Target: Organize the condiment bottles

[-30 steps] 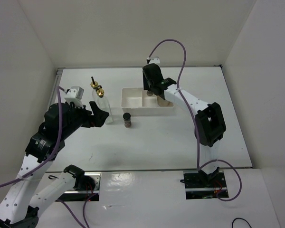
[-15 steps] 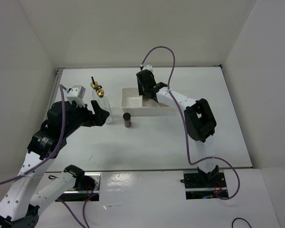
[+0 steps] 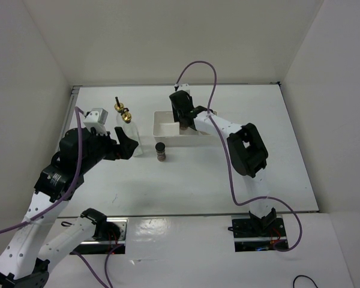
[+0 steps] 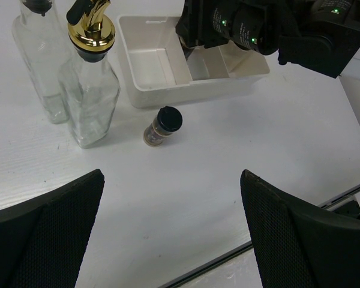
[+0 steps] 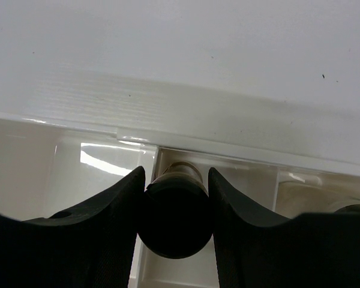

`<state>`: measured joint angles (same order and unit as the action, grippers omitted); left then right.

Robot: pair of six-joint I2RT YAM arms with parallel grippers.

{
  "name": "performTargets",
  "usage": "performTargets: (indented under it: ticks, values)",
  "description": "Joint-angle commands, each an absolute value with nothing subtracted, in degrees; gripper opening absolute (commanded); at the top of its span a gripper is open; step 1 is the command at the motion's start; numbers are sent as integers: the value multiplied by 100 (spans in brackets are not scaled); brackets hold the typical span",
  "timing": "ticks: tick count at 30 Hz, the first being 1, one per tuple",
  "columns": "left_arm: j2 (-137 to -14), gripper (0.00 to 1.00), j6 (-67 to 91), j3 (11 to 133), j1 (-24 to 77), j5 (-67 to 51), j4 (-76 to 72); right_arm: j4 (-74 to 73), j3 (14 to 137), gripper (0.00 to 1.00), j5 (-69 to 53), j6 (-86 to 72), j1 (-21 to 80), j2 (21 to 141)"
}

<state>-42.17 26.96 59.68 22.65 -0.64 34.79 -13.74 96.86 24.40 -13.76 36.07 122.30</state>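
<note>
Since a second ago the right arm has mostly come down over the middle of the white tray (image 4: 192, 89), with only a small shift sideways, while the left arm has barely stirred. The right fingers (image 5: 102, 234) are clamped on the black cap of a held spice jar (image 5: 175, 228), which hangs in the tray's middle compartment, hard against the divider next to the larger left compartment. We cannot tell whether its base already rests on the tray floor. The left fingers (image 4: 42, 240) are spread wide and hold nothing, hovering above the tabletop (image 3: 228, 174) in front of the tray. A loose spice jar (image 4: 162, 126) stands upright on the tabletop just in front of the tray's left end. The two glass bottles (image 4: 93, 90) with gold pourer tops stand side by side, left of the tray. We judge the step in hand to be setting this jar into its compartment. The next move calls for lowering it until it sits flat, then parting the fingers and lifting straight up so the cap is not dragged against the divider. After that, the loose jar looks the nearest candidate.
</note>
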Motion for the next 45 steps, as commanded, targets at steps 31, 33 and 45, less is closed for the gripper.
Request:
performTargets:
  ticks: [31,33,45]
  values:
    - [-3841,100,2716,6056,2285,-185,3480,-1767,8263,97,2040,-1775,4271,9299]
    - [-3841,100,2769,5995,2285,-132,3480,-1837,8008,97,1908,-1854,4533,9168]
    - [-3736,100,2716,6108,2285,-79,3533,-1450,7628,97,1397,-2065,5229,9448]
